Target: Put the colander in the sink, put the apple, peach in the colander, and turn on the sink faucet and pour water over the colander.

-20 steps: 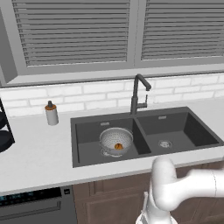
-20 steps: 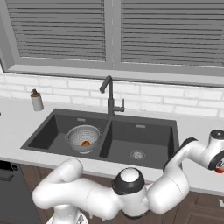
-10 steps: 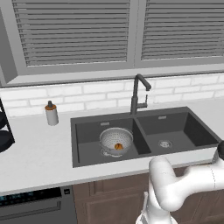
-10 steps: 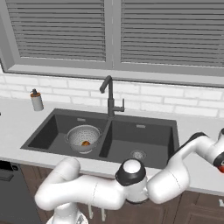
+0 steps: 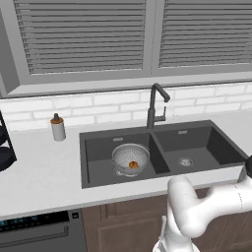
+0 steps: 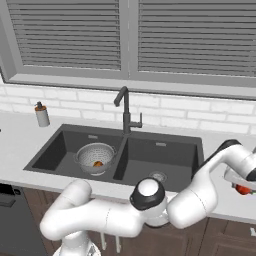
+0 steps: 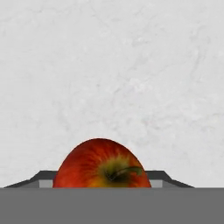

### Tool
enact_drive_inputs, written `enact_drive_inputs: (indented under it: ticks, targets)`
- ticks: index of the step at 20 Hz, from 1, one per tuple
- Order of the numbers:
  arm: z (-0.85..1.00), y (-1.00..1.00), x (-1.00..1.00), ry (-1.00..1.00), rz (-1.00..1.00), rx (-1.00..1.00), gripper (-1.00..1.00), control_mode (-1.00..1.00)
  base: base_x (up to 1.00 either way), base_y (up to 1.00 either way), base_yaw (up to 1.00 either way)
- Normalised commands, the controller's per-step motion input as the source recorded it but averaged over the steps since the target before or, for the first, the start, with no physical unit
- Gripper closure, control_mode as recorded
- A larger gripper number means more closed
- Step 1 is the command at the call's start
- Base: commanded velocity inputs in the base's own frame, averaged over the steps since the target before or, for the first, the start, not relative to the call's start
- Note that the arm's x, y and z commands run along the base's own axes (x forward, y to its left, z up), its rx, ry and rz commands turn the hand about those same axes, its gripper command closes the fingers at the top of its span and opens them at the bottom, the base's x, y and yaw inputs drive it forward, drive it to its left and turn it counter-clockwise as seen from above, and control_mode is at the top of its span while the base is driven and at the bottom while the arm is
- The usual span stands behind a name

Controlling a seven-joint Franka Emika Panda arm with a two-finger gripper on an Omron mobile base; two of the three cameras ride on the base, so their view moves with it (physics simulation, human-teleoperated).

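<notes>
The silver colander (image 5: 130, 156) (image 6: 95, 156) stands in the left basin of the dark double sink (image 5: 197, 142) (image 6: 165, 155). A small orange peach (image 5: 132, 165) (image 6: 98, 163) lies inside it. The red apple (image 7: 103, 164) (image 6: 243, 189) rests on the white counter right of the sink. My gripper (image 7: 104, 178) (image 6: 242, 185) hangs low over the apple, open, with a dark fingertip (image 7: 43, 177) on each side of the fruit. The dark faucet (image 5: 155, 103) (image 6: 125, 111) rises behind the divider, and no water is in view.
A small bottle with a dark cap (image 5: 58, 128) (image 6: 42, 115) stands on the counter left of the sink. A dark rack (image 5: 4, 147) sits at the far left edge. White brick wall and window blinds close off the back.
My arm has swung farther right and lowered toward the counter beside the sink, bringing the hand over the apple. Colander and peach have not moved.
</notes>
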Motion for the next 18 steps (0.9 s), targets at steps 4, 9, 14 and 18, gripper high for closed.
enact_drive_inputs:
  ticks: [4,9,14,18]
  targets:
    - [0.0,1.0,0.0,-0.1,0.28,0.0,1.0,-1.0,0.0,0.0,0.0]
    - [0.0,1.0,-0.02,-0.1,0.26,0.0,1.0,-1.0,0.0,0.0,0.0]
    - [0.08,1.0,-0.19,-0.13,0.21,-0.04,1.0,-1.0,0.0,0.0,0.0]
    - [0.36,1.0,-0.18,-0.15,0.15,-0.01,1.0,-1.0,0.0,0.0,0.0]
